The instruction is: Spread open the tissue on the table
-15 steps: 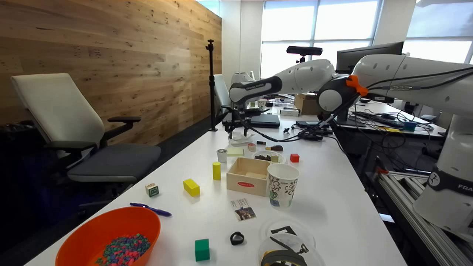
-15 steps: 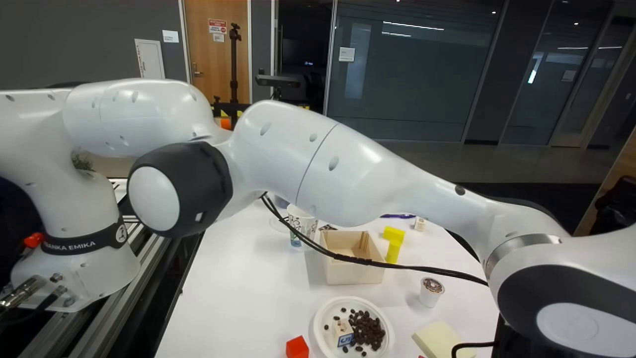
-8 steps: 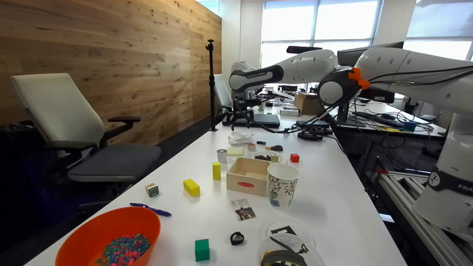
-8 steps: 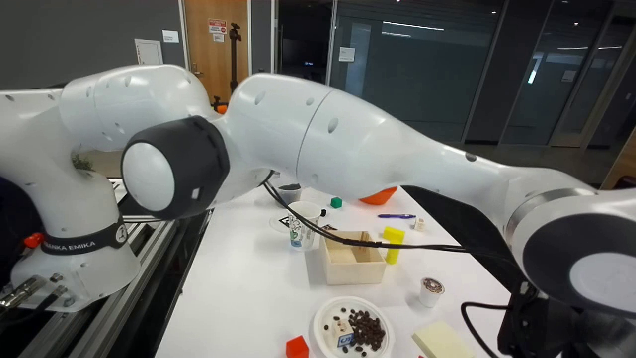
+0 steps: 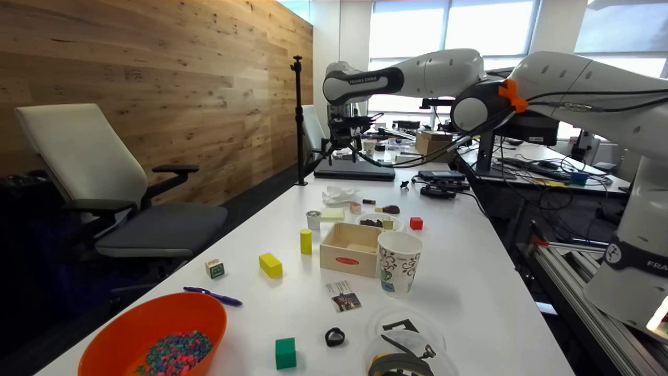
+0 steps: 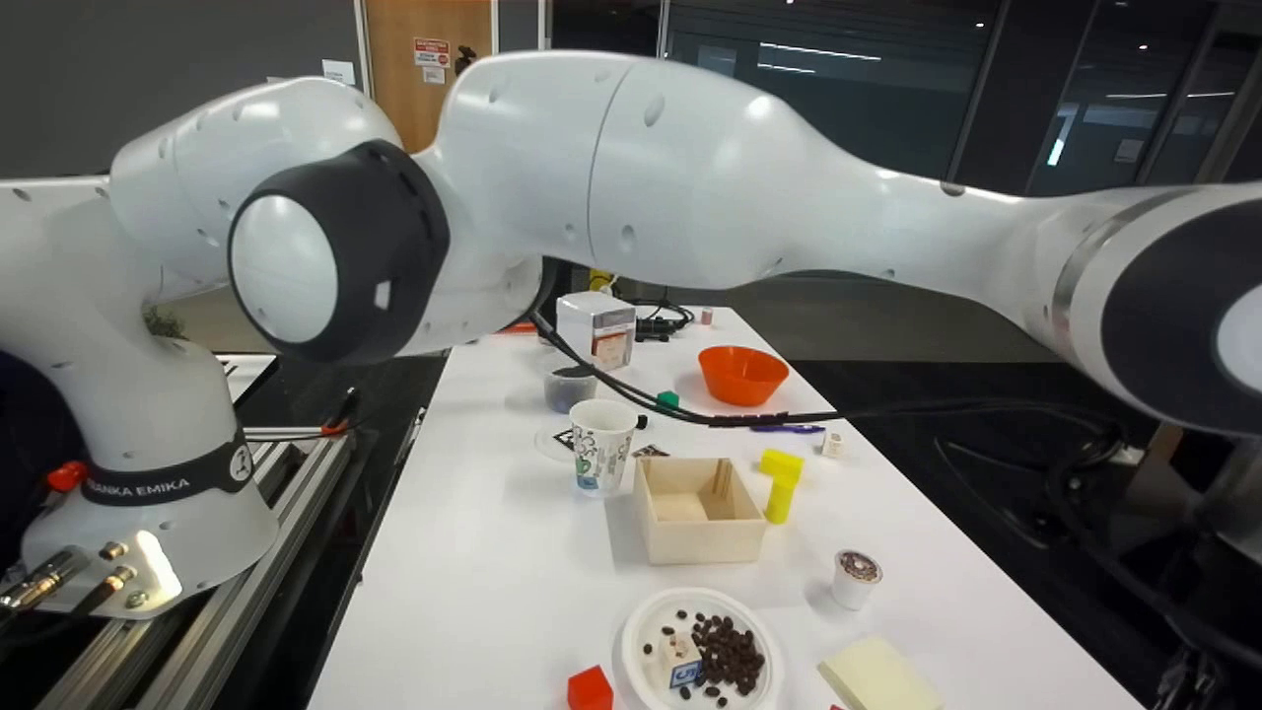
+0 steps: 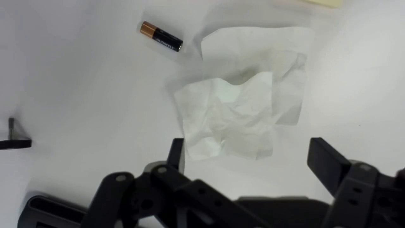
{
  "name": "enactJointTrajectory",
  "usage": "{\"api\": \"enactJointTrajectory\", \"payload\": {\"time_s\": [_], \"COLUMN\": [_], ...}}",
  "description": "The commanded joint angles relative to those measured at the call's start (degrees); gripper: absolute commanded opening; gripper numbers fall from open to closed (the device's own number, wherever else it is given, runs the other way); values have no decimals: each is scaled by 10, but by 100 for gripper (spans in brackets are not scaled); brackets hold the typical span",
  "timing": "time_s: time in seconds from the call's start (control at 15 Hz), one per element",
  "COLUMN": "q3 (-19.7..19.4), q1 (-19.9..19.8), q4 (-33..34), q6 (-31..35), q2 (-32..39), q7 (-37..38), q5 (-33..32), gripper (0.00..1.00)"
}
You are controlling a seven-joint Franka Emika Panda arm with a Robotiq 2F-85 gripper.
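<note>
While the Robotiq gripper (image 7: 248, 155) hangs above the white table (image 5: 469, 303), jaws standing wide apart, one white tissue (image 7: 227, 126), creased, its layers overlapping, lies on the top near the long edge facing the office chair (image 5: 162, 224). Just beside the tissue: one Duracell battery (image 7: 162, 36), copper-ended. Near: one pale yellow notepad (image 6: 880, 675), toward the same edge. One white plate (image 6: 651, 616) bearing coffee beans (image 6: 730, 653) and one printed wooden block (image 6: 678, 656). One red cube (image 6: 590, 688), toward the opposite long edge. One open wooden box (image 6: 705, 540), well inside both long edges; just beside it, one patterned paper cup (image 6: 601, 454). One orange bowl (image 6: 741, 380), at the chair-side edge, containing small coloured pieces (image 5: 175, 352); one blue pen (image 5: 213, 296), near.
</note>
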Motion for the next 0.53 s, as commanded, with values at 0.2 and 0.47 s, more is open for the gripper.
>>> {"api": "enactJointTrajectory", "payload": {"time_s": [0.2,0.47], "q3": [-22,-31], "q1": [35,55], "q4": [-12,-11], "q6": [-50,-104], "q2": [-49,-68], "q7": [-1,-50], "q5": [-43,-71], "gripper": [100,100]}}
